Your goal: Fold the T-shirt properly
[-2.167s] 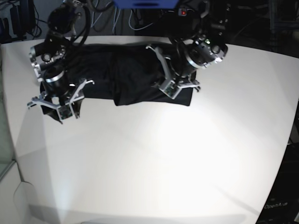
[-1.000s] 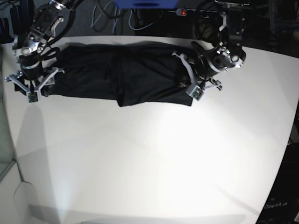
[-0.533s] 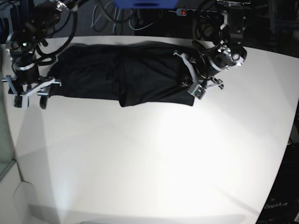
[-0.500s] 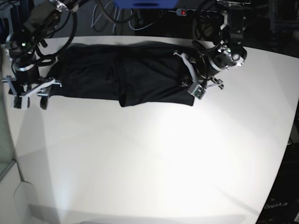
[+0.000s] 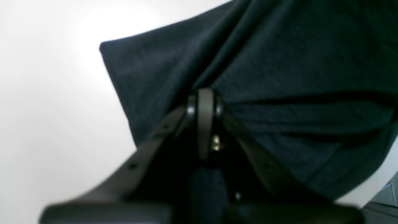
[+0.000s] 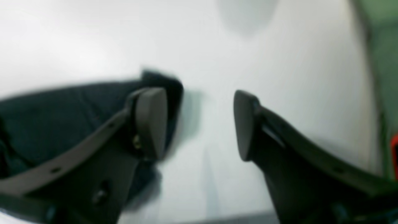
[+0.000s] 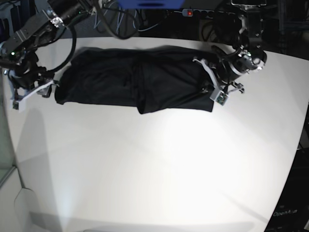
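Observation:
The T-shirt (image 7: 135,77) lies as a long dark band across the far side of the white table (image 7: 154,169). My left gripper (image 7: 216,93) sits at its right end. In the left wrist view the left gripper (image 5: 203,99) is shut, its tips pinched into the T-shirt (image 5: 279,62), with creases running out from the pinch. My right gripper (image 7: 31,96) hangs just left of the shirt's left end. The right wrist view shows the right gripper (image 6: 197,124) open over bare table, with a corner of the T-shirt (image 6: 62,115) behind one finger and nothing between the fingers.
Cables and dark equipment, with a power strip (image 7: 189,13), crowd the table's back edge. The table's left edge runs close to my right gripper, with a green-tinted surface (image 6: 382,46) beyond it.
The shirt has slid to the right along with my left gripper. My right arm has swung further left and back, and its open fingers now stand off the shirt's left end.

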`<control>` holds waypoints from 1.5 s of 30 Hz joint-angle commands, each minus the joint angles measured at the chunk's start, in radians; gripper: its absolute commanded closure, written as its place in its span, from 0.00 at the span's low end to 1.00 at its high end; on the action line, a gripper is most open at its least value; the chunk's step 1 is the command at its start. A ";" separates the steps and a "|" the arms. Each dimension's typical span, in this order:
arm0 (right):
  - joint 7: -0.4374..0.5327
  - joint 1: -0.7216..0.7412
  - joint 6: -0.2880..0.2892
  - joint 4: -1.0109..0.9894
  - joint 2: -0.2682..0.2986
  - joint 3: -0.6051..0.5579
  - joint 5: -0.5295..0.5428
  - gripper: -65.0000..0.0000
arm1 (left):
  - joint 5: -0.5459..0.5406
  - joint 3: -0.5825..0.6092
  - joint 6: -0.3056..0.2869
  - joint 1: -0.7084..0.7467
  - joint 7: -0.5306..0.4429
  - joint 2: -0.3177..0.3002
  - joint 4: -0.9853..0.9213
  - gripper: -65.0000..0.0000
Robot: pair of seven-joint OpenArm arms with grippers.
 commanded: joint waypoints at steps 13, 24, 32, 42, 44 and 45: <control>-0.152 0.037 -0.004 0.012 0.019 -0.008 0.304 0.38 | 0.028 -0.005 0.013 0.001 0.033 -0.004 0.004 1.00; -0.141 0.047 -0.004 -0.203 0.054 -0.008 0.307 0.38 | 0.028 -0.006 0.013 0.001 0.033 -0.007 0.007 1.00; -0.124 0.045 -0.004 -0.211 0.063 -0.009 0.307 0.38 | 0.031 -0.005 0.013 0.001 0.033 -0.006 0.013 1.00; -0.092 0.036 -0.004 -0.278 0.085 -0.011 0.307 0.37 | 0.032 -0.001 0.013 0.001 0.033 -0.004 0.013 1.00; -0.092 0.036 -0.004 -0.288 0.088 -0.011 0.307 0.37 | 0.032 0.000 0.013 0.001 0.033 -0.004 0.014 1.00; -0.092 0.036 -0.004 -0.288 0.089 -0.011 0.307 0.37 | 0.032 -0.001 0.013 0.001 0.033 -0.004 0.014 1.00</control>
